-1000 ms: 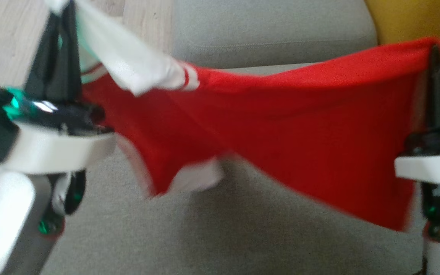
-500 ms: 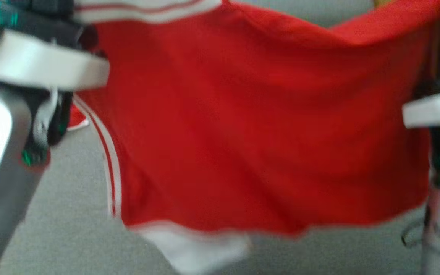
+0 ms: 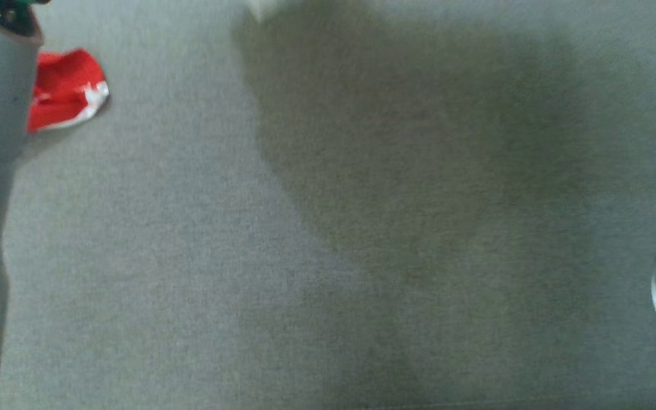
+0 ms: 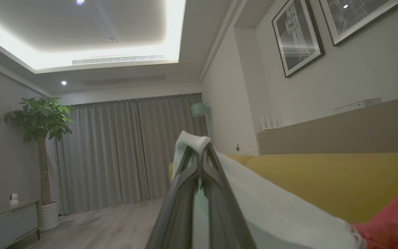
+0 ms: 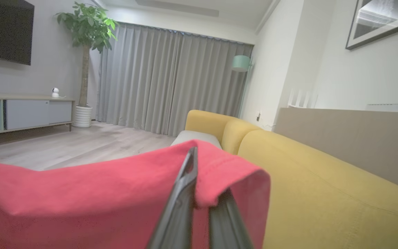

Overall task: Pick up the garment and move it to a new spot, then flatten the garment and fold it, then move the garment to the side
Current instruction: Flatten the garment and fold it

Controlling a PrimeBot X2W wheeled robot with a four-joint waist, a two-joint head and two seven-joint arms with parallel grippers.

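A home living room, by every sign. Long yellow sofa [image 5: 323,180] along one wall, framed prints [image 4: 297,36] hung above. Floor-length grey curtains [image 5: 171,79] drawn across the far end, a tall potted tree [image 5: 86,24] in a white planter beside them, a pale green floor lamp [image 5: 241,63] in the corner. Dark wall-mounted television [image 5: 5,31] over a low sideboard [image 5: 29,112]. Light wood floor [image 5: 64,145], cove-lit ceiling [image 4: 98,27] with recessed spotlights.

Grey fabric cushion [image 3: 203,267], blurred; small red-and-white cloth piece [image 3: 66,91] apparently lies on it, far left.
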